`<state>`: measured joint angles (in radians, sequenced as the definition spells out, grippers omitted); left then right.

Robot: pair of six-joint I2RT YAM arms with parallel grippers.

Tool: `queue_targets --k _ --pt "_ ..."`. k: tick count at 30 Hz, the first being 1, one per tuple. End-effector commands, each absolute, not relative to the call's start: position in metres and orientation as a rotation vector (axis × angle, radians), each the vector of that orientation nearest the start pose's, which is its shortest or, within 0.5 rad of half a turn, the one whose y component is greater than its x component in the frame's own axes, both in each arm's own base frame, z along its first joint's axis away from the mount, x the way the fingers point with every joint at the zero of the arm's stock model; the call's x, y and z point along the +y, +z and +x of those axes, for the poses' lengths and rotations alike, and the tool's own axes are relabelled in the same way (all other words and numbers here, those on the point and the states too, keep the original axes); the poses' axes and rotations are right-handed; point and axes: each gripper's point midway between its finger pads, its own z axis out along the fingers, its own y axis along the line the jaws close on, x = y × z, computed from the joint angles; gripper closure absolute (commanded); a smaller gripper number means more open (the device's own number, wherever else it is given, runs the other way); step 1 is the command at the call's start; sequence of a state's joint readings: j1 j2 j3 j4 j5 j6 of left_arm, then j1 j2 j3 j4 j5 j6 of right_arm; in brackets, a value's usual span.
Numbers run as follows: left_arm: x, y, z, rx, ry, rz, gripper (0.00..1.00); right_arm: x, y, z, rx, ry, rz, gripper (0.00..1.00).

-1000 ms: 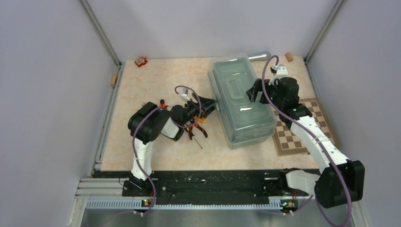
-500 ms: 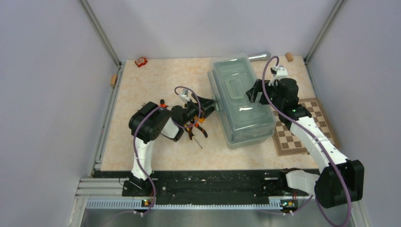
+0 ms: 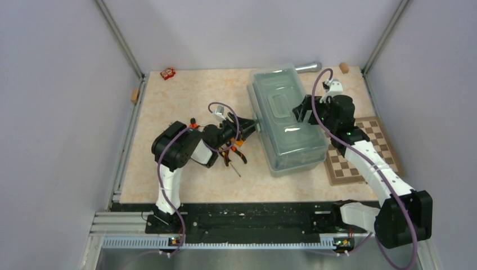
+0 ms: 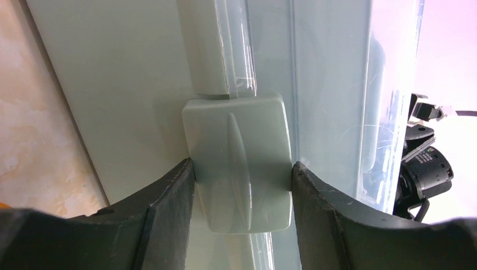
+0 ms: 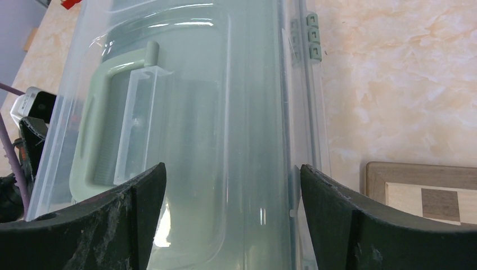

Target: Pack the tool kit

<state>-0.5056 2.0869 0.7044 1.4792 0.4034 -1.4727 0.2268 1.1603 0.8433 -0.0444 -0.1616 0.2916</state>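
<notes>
Large sage-green plastic toolbox stands right of centre on the beige marbled table, running from far to near. Its translucent lid is down, and the green carry handle lies flat in its recess.

Sage-green latch tab sits flat against the box's left wall, overlapping the lid edge; it looks fastened.

Left gripper: one finger touches each side edge of the latch tab, so the tab is pinched between them.

Right gripper: jaws spread wide over the right half of the lid, holding nothing. Whether they touch the lid I cannot tell.

Orange-black pliers lie on the table under the left forearm, outside the box.

Brown-and-cream chessboard sits just right of the box, and a grey metal cylinder lies behind it.

Judgement: with a tool unpacked and the lid down, the step in hand is unlatching. The next move calls for swinging the tab outward from the wall without dragging the box. The right gripper is well placed to steady the lid.
</notes>
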Motion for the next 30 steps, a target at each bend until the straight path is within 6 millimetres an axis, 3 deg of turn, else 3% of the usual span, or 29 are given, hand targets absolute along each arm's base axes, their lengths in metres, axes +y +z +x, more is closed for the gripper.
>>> queue_targets --k 1,4,8,15,18,25,28,30 --pt "-0.335 0.212 0.339 1.511 -1.955 -0.224 0.49 0.177 0.147 0.3 2.236 0.781 -0.186 0.17" --pt "-0.332 0.212 0.34 1.508 -1.943 -0.244 0.64 0.176 0.14 0.298 2.258 0.755 -0.193 0.17" --pt "-0.329 0.198 0.343 1.566 -1.909 -0.301 0.84 0.174 0.133 0.296 2.275 0.716 -0.201 0.17" --pt "-0.327 0.185 0.347 1.708 -1.765 -0.323 1.0 0.166 0.126 0.296 2.293 0.661 -0.199 0.17" --pt "-0.327 0.168 0.353 1.866 -1.59 -0.306 1.0 0.164 0.124 0.297 2.296 0.641 -0.198 0.17" --pt "-0.326 0.166 0.358 1.975 -1.47 -0.279 1.0 0.161 0.122 0.297 2.298 0.621 -0.19 0.17" --pt "-0.324 0.162 0.355 2.01 -1.439 -0.272 0.9 0.161 0.125 0.297 2.286 0.621 -0.192 0.17" --pt "-0.32 0.16 0.354 2.005 -1.44 -0.28 0.76 0.162 0.127 0.297 2.281 0.627 -0.195 0.17"
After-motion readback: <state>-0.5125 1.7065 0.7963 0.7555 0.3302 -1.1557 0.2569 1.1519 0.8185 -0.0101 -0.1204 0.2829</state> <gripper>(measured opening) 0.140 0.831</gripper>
